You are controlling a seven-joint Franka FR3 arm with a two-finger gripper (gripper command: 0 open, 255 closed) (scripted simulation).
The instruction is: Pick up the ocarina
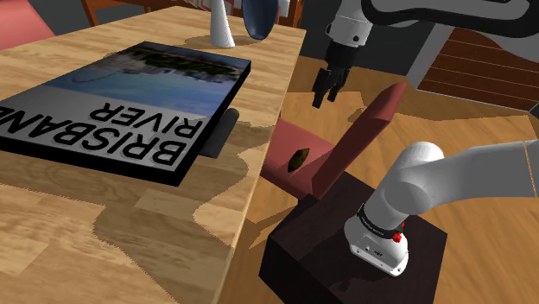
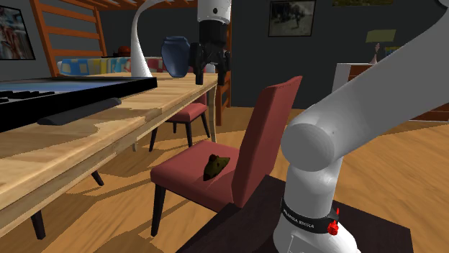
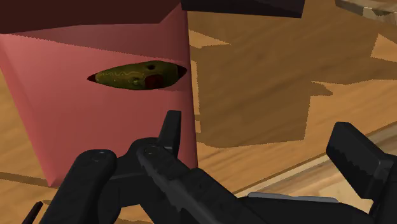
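Approach | end effector (image 1: pixel 326 98) open, empty, well above ocarina (image 3: pixel 137 76) on chair seat (image 2: pixel 178 178) | narrow width to be straddled on descent.

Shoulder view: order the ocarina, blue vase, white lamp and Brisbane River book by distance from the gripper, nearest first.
1. Ocarina, on the chair seat below the gripper, and blue vase, table's far end: too close to call.
2. White lamp, beside the vase.
3. Brisbane River book, mid-table, farthest left.
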